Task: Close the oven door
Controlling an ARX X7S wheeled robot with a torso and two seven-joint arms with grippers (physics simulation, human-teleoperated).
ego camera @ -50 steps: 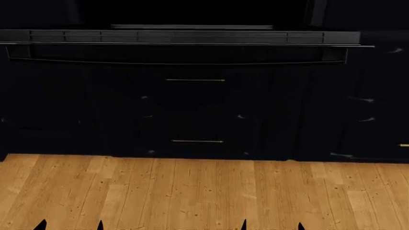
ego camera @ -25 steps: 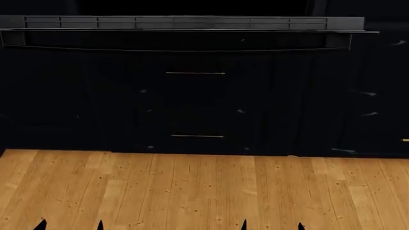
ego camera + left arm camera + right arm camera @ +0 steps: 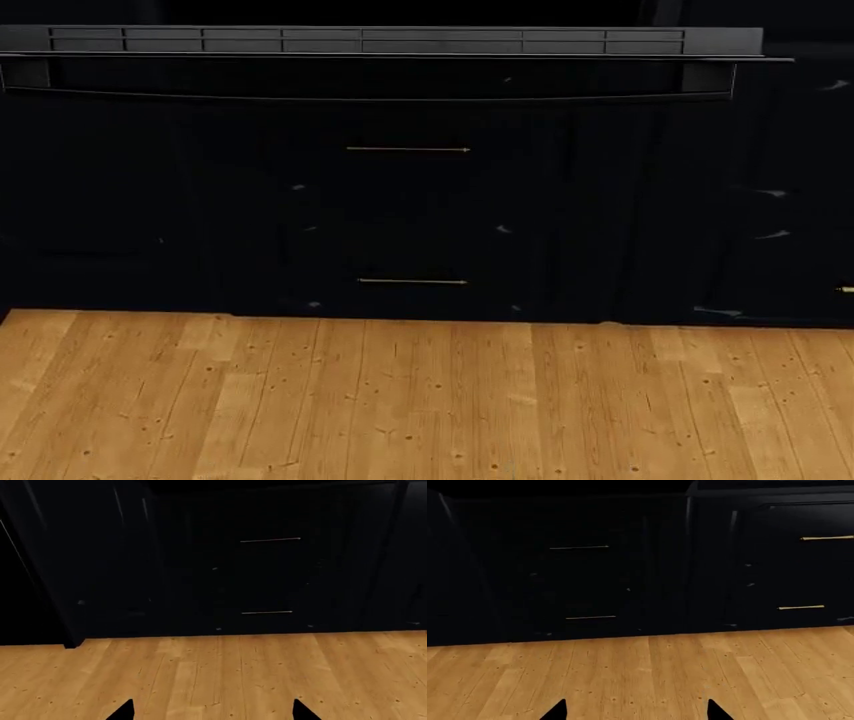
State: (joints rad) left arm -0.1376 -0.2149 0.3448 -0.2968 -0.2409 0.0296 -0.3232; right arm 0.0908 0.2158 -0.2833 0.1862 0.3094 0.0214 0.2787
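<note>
Since a second ago the head view has tilted: the oven door [image 3: 387, 75] sits higher in it, the vent strip [image 3: 387, 40] is nearly at its upper edge, and the gripper tips that showed over the floor [image 3: 427, 400] have dropped out of sight. The door hangs open, its edge facing the robot above the two drawers [image 3: 407, 215] with brass handles, with the slim bar handle [image 3: 374, 97] running its full width.

Each wrist view shows two dark tips set well apart over the floor: the left gripper [image 3: 212, 711] and the right gripper [image 3: 635, 711] both stand wide, holding nothing, far short of the cabinets.

To close it well, the robot should likely approach squarely, raise an arm under the door's front edge near its middle, then push up and forward evenly, not at one corner.
</note>
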